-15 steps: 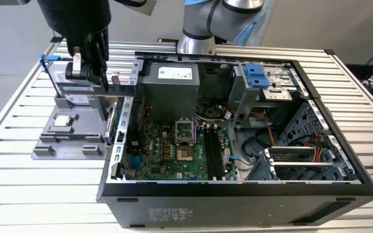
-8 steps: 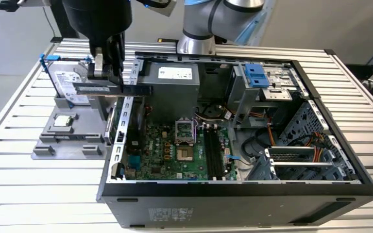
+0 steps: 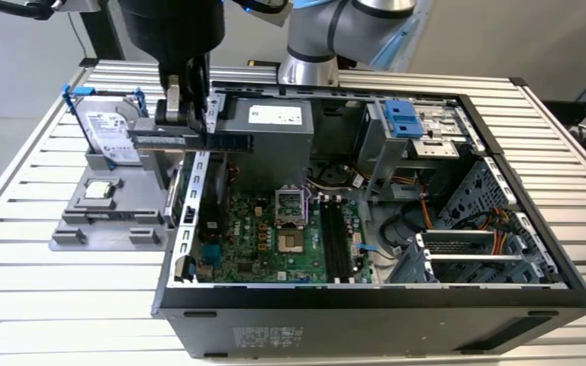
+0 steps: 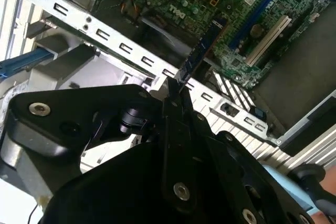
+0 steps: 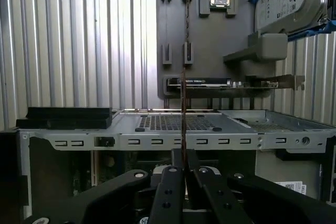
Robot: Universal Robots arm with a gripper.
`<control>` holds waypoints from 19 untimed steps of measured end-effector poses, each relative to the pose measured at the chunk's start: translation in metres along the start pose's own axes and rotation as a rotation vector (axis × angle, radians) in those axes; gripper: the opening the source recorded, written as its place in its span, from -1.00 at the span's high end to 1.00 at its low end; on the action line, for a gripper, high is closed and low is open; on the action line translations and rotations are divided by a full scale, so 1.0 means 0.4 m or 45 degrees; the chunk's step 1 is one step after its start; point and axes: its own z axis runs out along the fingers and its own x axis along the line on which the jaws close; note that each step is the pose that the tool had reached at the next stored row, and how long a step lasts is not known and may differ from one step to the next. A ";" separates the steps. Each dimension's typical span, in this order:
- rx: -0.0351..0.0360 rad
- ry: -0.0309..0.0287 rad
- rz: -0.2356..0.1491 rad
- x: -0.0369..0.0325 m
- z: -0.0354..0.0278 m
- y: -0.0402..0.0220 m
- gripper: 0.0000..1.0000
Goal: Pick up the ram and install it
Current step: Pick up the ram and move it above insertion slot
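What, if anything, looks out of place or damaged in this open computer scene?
Nothing looks damaged or spilled. Only the ram is out of place: clamped in the gripper above the case edge, not seated in the motherboard slots.

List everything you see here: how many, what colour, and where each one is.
ram: two, dark, one clamped in the gripper above the computer case's wall at the exterior view's left, the other standing in the holder's pegs
hard drive: one, silver with a blue frame, propped up on the holder
processor chip: one, silver, lying flat on the holder
holder: one, grey, on the table beside the case, at the exterior view's left
computer case: one, black, open, mid-table
motherboard: one, green, inside the case
table: one, silver, slatted
gripper: one, black, shut on the ram
arm: one, silver-grey, behind the case
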 end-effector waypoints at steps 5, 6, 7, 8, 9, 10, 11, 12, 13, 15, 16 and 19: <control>0.0000 0.0000 0.000 -0.001 -0.001 -0.042 1.00; -0.0001 0.0000 0.000 -0.001 -0.001 -0.052 1.00; 0.0000 -0.0001 0.000 -0.001 -0.001 -0.060 1.00; 0.0000 0.0001 0.000 -0.001 -0.001 -0.068 1.00; 0.0000 0.0000 0.000 -0.001 -0.002 -0.077 1.00; -0.0001 0.0001 0.000 -0.002 -0.002 -0.087 1.00; 0.0000 0.0000 0.000 -0.002 -0.002 -0.097 1.00; 0.0000 -0.0001 0.000 -0.002 -0.002 -0.107 1.00; 0.0000 -0.0001 0.000 -0.002 -0.002 -0.117 1.00; -0.0001 0.0000 0.000 -0.002 -0.003 -0.135 1.00; 0.0000 -0.0001 0.000 -0.003 -0.003 -0.145 1.00; -0.0001 0.0001 0.000 -0.003 -0.004 -0.176 1.00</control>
